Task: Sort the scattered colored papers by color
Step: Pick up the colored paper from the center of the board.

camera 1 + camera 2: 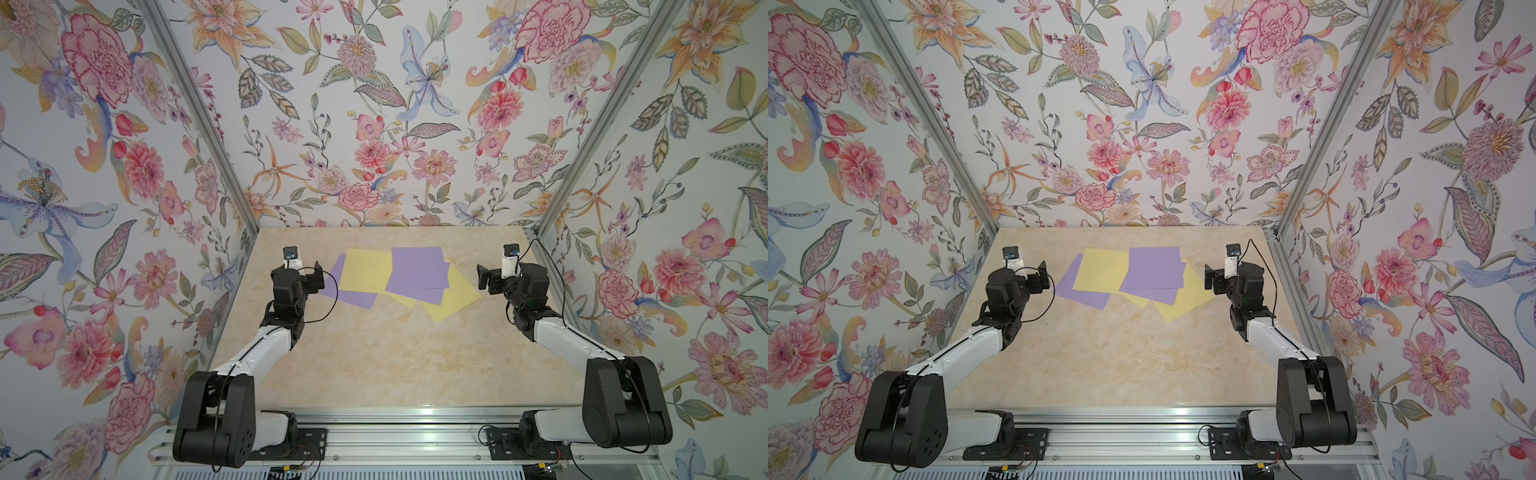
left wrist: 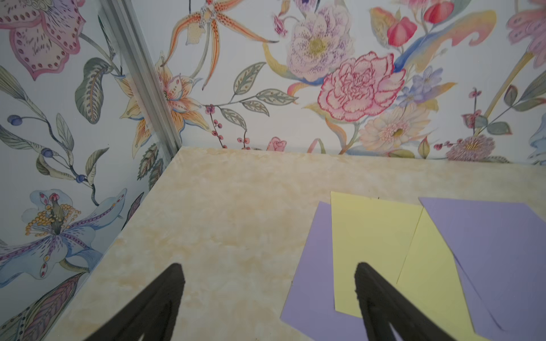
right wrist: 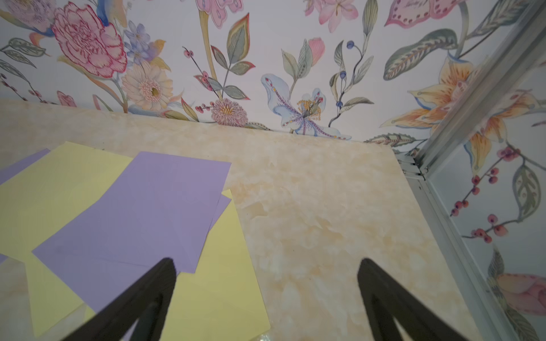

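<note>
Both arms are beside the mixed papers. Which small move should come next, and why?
Probably the right gripper, open and empty, should lower onto the top purple sheet. That sheet lies uncovered on top of a yellow sheet and another purple one, close to this gripper, so it seems the easiest to slide away first.

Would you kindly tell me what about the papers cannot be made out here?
- Sheet count: in both top views the upper purple sheet covers others beneath.
- Leftmost purple sheet: left gripper and a yellow sheet hide part of it.
- Wrist views: frame edges cut the papers.
</note>
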Action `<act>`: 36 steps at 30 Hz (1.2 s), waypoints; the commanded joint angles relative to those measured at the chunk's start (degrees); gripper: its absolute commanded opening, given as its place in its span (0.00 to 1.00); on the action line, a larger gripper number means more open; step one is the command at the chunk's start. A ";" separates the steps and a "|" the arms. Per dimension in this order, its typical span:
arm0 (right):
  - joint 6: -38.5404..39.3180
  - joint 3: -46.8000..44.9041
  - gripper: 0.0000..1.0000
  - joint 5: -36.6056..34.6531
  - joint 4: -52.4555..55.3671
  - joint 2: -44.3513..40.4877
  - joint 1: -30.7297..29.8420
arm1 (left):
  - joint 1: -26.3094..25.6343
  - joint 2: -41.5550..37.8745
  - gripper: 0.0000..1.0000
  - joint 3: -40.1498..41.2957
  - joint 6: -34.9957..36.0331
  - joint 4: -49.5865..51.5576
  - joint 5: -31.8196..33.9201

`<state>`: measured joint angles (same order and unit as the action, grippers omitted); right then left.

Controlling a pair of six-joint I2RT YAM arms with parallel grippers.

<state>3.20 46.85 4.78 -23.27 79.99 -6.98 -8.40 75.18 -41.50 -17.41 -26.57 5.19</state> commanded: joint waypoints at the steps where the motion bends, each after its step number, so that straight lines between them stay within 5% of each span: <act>1: -7.14 9.24 1.00 6.22 14.54 5.43 -2.77 | -5.40 5.22 0.90 -4.49 -12.47 10.63 -5.69; 6: -17.31 21.32 1.00 14.22 13.09 20.73 -5.50 | -10.79 16.79 0.70 -13.42 -25.39 10.57 -18.24; 13: -28.18 32.17 1.00 17.83 9.04 37.63 -8.06 | -15.91 23.70 0.65 -17.86 -33.39 10.53 -18.27; 20: -30.62 37.78 1.00 18.38 9.57 45.17 -9.10 | -17.30 29.42 0.53 -21.63 -42.21 9.88 -20.81; 36: -32.73 41.95 1.00 16.13 15.77 51.80 -9.17 | -19.18 40.10 0.57 -27.79 -48.94 10.03 -22.46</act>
<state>-28.42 87.22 22.06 -10.39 130.10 -16.10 -26.92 114.24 -67.46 -65.19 -16.53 -16.47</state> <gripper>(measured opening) 0.997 0.564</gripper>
